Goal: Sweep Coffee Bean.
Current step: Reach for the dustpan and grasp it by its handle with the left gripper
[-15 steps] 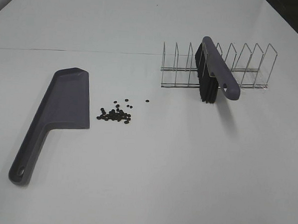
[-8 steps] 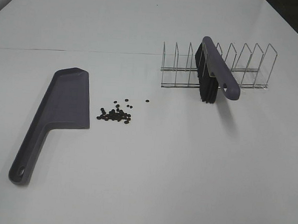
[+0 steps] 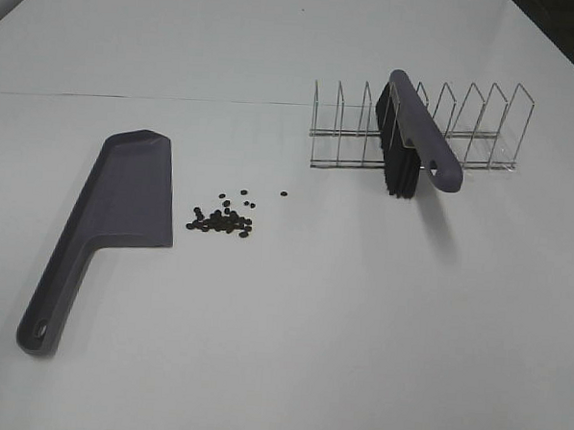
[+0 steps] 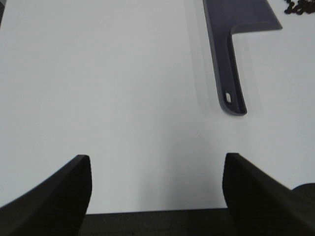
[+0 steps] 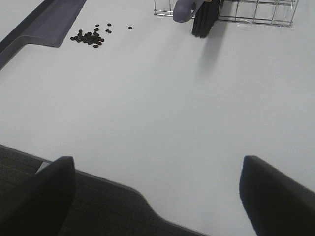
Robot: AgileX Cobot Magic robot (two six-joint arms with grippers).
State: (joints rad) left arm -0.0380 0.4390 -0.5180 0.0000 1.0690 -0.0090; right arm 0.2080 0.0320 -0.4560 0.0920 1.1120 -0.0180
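A small heap of dark coffee beans (image 3: pixel 222 219) lies on the white table, with a few strays toward the rack; the heap also shows in the right wrist view as coffee beans (image 5: pixel 89 38). A purple-grey dustpan (image 3: pixel 109 221) lies flat just left of them, its handle (image 4: pixel 233 83) pointing to the table's front. The brush (image 3: pixel 413 143) leans in a wire rack (image 3: pixel 465 128) at the back right. My left gripper (image 4: pixel 157 189) is open over bare table in front of the dustpan handle. My right gripper (image 5: pixel 157 191) is open at the table's front edge. Neither holds anything.
The wire rack has several empty slots on both sides of the brush. A seam (image 3: pixel 129 98) runs across the table behind the dustpan. The table's dark front edge (image 5: pixel 113 194) shows under the right gripper.
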